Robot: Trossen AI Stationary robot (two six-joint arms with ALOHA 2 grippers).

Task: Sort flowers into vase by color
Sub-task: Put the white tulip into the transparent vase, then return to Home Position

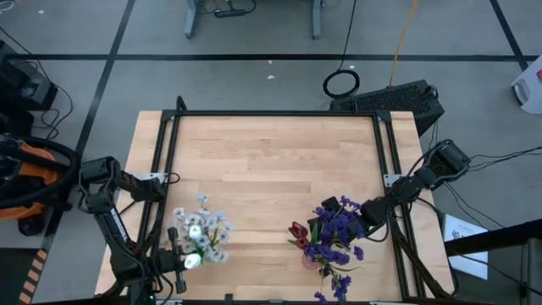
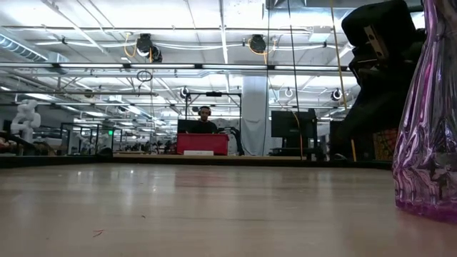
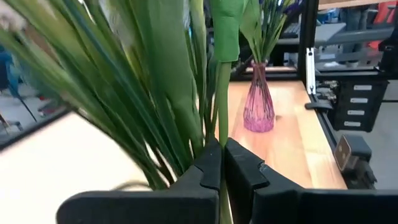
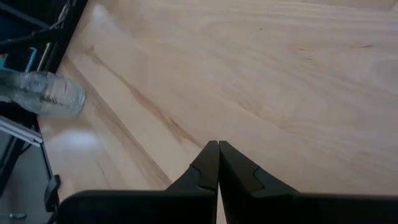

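Left gripper (image 3: 221, 163): jaws closed on a single green stem (image 3: 222, 93) that rises between the fingertips; the bloom it carries is out of the wrist frame. Around the stem stand the leaves and stems of the white and pale-blue blossom cluster (image 1: 201, 230), at the table's near left edge in the high view. The clear vase (image 4: 43, 93) holding that cluster shows only in the right wrist view, at the near left of the table. Whether the gripped stem is already seated in this vase or merely held among the others cannot be told.

Right gripper (image 4: 217, 155): jaws shut, holding nothing, over bare wooden table (image 1: 271, 161); in the high view it sits just beside the purple sprigs (image 1: 337, 227) at the near right.

Purple glass vase (image 3: 258, 102): upright on the table, holding the purple sprigs, with a dark red tulip (image 1: 297, 232) at their left side.

Task status, as judged: the light flowers are grouped at the left and the purple and red at the right, and no loose flower lies on the visible tabletop, so sorting appears nearly complete. What remains is probably releasing the stem in the left gripper and withdrawing both arms.
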